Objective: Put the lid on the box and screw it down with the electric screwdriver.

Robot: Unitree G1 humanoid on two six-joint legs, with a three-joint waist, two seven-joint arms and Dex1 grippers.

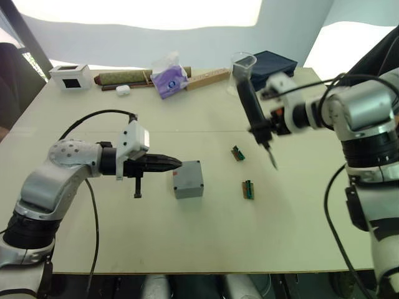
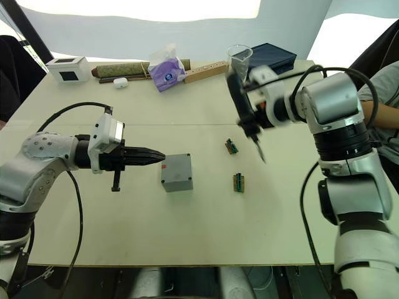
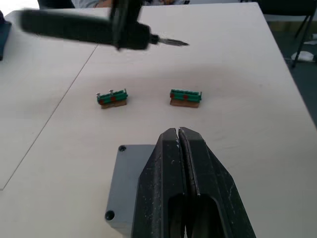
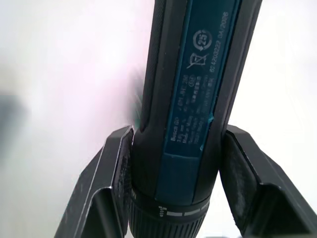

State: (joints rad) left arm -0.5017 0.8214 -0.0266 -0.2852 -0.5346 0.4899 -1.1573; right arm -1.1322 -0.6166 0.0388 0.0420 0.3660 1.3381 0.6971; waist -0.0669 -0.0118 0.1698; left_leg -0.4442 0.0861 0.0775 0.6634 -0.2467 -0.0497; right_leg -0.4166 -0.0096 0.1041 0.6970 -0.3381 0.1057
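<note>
Table (image 1: 187, 243) w/ box (image 1: 188, 179); 2 green parts (image 1: 238, 153); tissues (image 1: 168, 79) at back.

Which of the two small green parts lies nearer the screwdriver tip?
The green part closer to the robot; the other lies farther from the robot.

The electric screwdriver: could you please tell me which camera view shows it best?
The left eye view: the whole electric screwdriver shows, held in the right gripper, bit pointing down over the table. The right eye view shows it likewise, the left wrist view shows it blurred, and the right wrist view shows its labelled body clamped.
</note>
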